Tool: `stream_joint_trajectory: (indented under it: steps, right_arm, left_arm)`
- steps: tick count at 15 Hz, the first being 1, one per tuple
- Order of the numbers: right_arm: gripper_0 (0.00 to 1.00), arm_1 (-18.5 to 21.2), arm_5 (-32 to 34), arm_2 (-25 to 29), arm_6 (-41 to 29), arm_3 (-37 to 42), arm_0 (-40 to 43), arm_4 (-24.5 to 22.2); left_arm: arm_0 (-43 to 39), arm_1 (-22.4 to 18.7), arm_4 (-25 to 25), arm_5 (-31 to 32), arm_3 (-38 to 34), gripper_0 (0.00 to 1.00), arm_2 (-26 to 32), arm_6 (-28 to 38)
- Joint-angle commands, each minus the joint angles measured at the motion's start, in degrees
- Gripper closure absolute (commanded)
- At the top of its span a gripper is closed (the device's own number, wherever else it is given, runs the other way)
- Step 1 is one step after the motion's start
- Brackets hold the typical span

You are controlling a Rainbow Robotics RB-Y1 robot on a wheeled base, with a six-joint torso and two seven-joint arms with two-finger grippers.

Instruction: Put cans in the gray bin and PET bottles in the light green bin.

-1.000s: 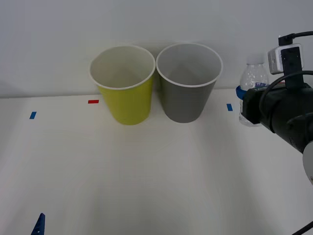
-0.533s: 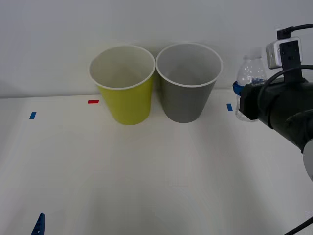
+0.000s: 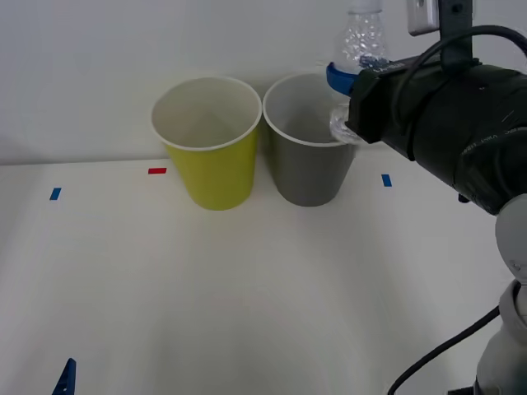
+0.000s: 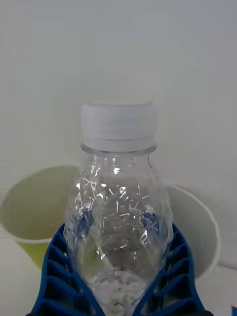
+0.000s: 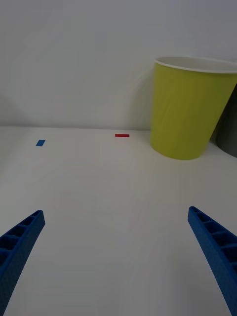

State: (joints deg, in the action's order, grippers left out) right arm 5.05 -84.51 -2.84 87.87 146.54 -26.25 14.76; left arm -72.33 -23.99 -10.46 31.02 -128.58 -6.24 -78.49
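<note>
My right gripper (image 3: 349,92) is shut on a small clear PET bottle (image 3: 362,37) with a white cap, holding it upright in the air above the right rim of the gray bin (image 3: 309,169). The light green bin (image 3: 210,160) stands touching the gray bin's left side. In the right wrist view the bottle (image 4: 118,197) sits between my blue fingers (image 4: 52,266), with the light green bin (image 4: 29,217) and the gray bin (image 4: 200,232) behind it. My left gripper (image 5: 114,212) hangs open low over the table, short of the light green bin (image 5: 190,113). Cans are out of view.
The bins stand at the back of a white table (image 3: 247,296), against a white wall. Small tape marks lie on the table: blue (image 3: 55,194), red (image 3: 156,170) and blue (image 3: 386,179). A tip of my left finger (image 3: 64,378) shows at the front left.
My right gripper has lifted the bottle and carried it left, from beside the gray bin's right side to above its right rim. The left arm has not moved.
</note>
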Motion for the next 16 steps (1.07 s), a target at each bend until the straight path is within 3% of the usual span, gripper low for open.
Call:
stream_joint_trajectory:
  steps: [1,8,16]
  right_arm:
    - [1.0,-1.27,5.94,-0.58,0.72,-5.57,-3.81,2.56]
    - [1.0,2.86,29.31,-8.76,0.2,-20.6,-5.83,4.32]
    - [1.0,3.83,39.25,-14.03,-0.51,-38.17,-15.33,5.02]
  left_arm:
    - [0.0,0.0,0.0,0.0,0.0,0.0,0.0,0.0]
    - [0.0,0.0,0.0,0.0,0.0,0.0,0.0,0.0]
    - [0.0,0.0,0.0,0.0,0.0,0.0,0.0,0.0]
